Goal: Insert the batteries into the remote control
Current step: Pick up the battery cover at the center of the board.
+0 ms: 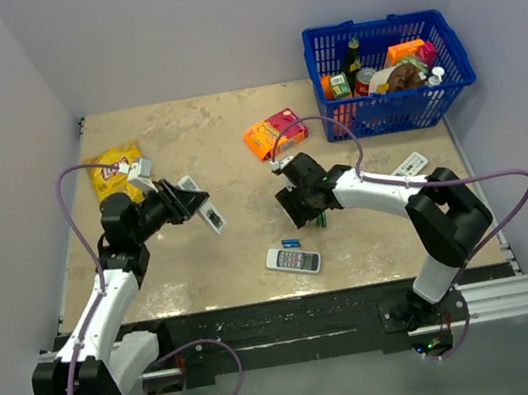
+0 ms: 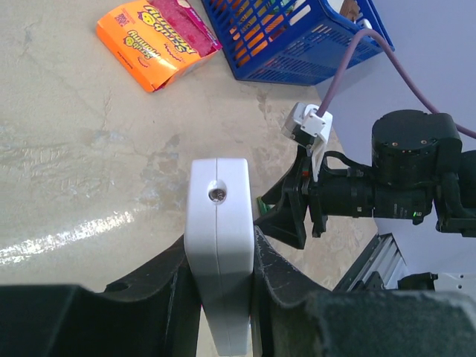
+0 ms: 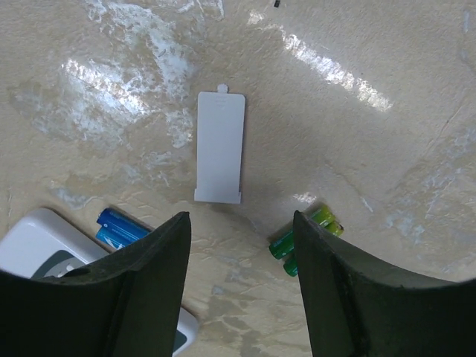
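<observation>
1. Under the left claw (image 2: 219, 256) and the right claw (image 3: 239, 223): mottled beige tabletop (image 3: 357, 149), glossy in patches.
2. Well beyond the left claw, up and to the right in its wrist view: blue basket (image 2: 297, 37), with an orange snack packet (image 2: 156, 41) lying flat nearby.
3. Clamped between the left claw's two fingers, up off the tabletop: the remote control (image 2: 217, 216). Plain white, slim, seen end-on, with a seam down the end face and a small round hole showing something silvery.
4. Spread wide over the tabletop, gripping nothing: the right claw.
5. Partly under its left-of-view finger: rounded corner of a white remote with a display (image 3: 33, 249).
6. Straight ahead of its gap, lying flat: white battery cover (image 3: 220, 147), tab at the far end.
7. Just beside its right-of-view finger: green batteries (image 3: 306, 234), paired.
8. Just beside its left-of-view finger: small blue item (image 3: 119, 224).
</observation>
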